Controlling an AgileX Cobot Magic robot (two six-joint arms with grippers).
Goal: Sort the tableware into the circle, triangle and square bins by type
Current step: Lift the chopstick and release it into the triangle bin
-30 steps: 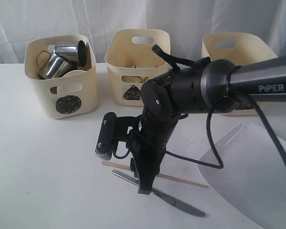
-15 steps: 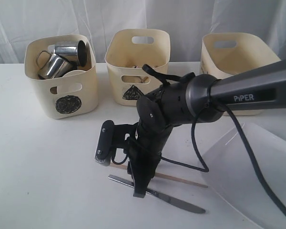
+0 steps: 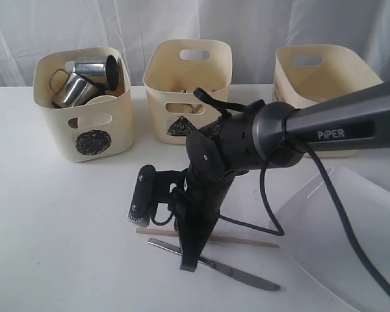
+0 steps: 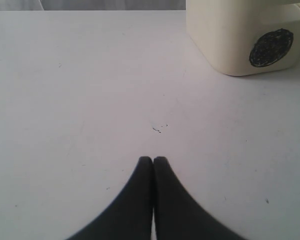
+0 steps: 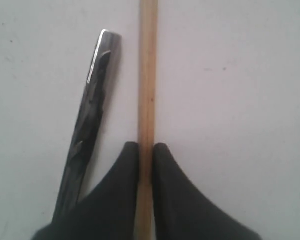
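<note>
while your right arm [image 3: 325, 127] reached across the middle of the table [image 3: 52, 227], your right gripper [image 5: 146, 148] pointed down at the front of it. its two fingers were drawn narrow onto the wooden chopstick [image 5: 148, 75], which ran straight between the pads and out past the tips. whether the stick was resting on the table or just off it, i could not tell. the knife [image 5: 90, 120] lay just beside the chopstick and at a slight angle to it, apart at the end furthest from the fingers. its other end passed under one finger.

from the exterior view, chopstick and knife sat in front of the bins, with the knife nearer the camera. the white plate [image 3: 338, 247] lay to their right, at the lower right corner of that view.

along the back you had the circle bin [image 3: 58, 130] on the left with steel mugs [image 3: 75, 91] inside, the triangle bin [image 3: 157, 110] in the middle and the square bin [image 3: 299, 78] on the right, partly behind the arm.

your left gripper [image 4: 153, 160] had its fingers pressed together with nothing between them. it was over bare table, with the circle bin near ahead and to one side.
</note>
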